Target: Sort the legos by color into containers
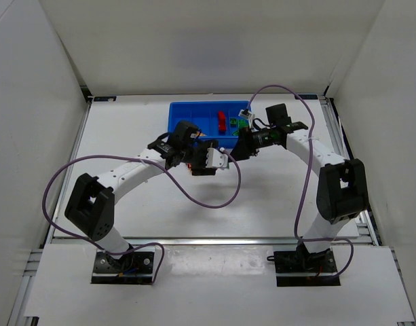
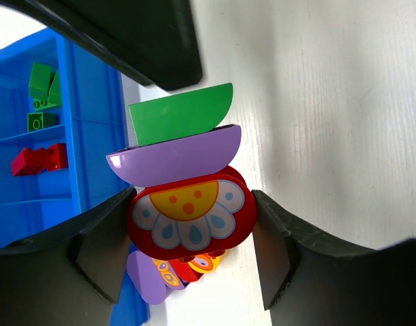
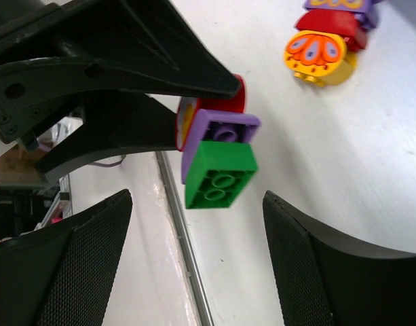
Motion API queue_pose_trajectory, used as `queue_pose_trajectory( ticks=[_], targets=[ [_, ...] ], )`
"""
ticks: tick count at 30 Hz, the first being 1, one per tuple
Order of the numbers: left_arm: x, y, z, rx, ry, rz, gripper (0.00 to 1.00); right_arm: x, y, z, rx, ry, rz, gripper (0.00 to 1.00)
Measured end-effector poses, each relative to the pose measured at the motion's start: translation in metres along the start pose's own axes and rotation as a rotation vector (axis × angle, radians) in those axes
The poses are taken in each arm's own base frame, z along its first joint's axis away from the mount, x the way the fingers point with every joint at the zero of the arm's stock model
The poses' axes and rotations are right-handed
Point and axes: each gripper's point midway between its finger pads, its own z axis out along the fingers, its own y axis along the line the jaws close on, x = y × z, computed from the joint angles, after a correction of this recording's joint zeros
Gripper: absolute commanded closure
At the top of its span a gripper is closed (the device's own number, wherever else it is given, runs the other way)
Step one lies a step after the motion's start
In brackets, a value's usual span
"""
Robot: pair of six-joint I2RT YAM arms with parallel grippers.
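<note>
Sorting in mid-air: a three-piece stack is held above the table (image 3: 370, 176) by the left gripper (image 2: 191, 221). Its jaws are clenched on the flanks of the red block (image 2: 191, 204) with the flower print. A purple block (image 2: 174, 159) and a green block (image 2: 180, 115) are pressed onto it in turn. The right gripper (image 3: 195, 227) is seen released, its fingers well apart on either side of the green end and touching nothing.

The pieces are judged light, stiff and glossy, and are likely joined by stud friction alone. The green block is probably best taken across its flat opposite sides, since a rounded face could be expected to slip. A straight pull away from the purple block would then be called for.

Only in the left wrist view is the clamp on the red block made plain. There the blue tray (image 1: 187, 119) is also shown just beside the stack, with green pieces (image 2: 41, 81) and a red piece (image 2: 34, 159) in separate compartments. The right wrist view alone gives the green block's hollow end and the gap to each open finger. It also shows an orange block (image 3: 315, 53) lying unsorted on the table among other pieces. From above, both grippers are placed at the tray's near edge, but the stack itself is too small to be made out.
</note>
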Motion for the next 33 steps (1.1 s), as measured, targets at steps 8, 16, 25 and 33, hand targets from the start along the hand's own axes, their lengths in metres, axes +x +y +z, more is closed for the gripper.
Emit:
queue_pose_trajectory(
  ticks=[8, 16, 25, 33],
  targets=[
    [0.004, -0.004, 0.002, 0.007, 0.005, -0.001, 0.56, -0.002, -0.013, -0.012, 0.044, -0.021, 0.022, 0.17],
    [0.003, -0.004, 0.002, 0.005, 0.003, 0.002, 0.56, -0.003, -0.007, -0.010, 0.013, -0.019, 0.018, 0.06],
    [-0.002, 0.002, 0.001, -0.011, -0.009, 0.005, 0.56, -0.007, -0.006, -0.003, -0.015, -0.005, 0.006, 0.08],
    [-0.018, 0.012, 0.000, -0.031, -0.038, 0.021, 0.56, -0.008, -0.011, 0.006, -0.024, 0.010, 0.009, 0.18]
  ],
)
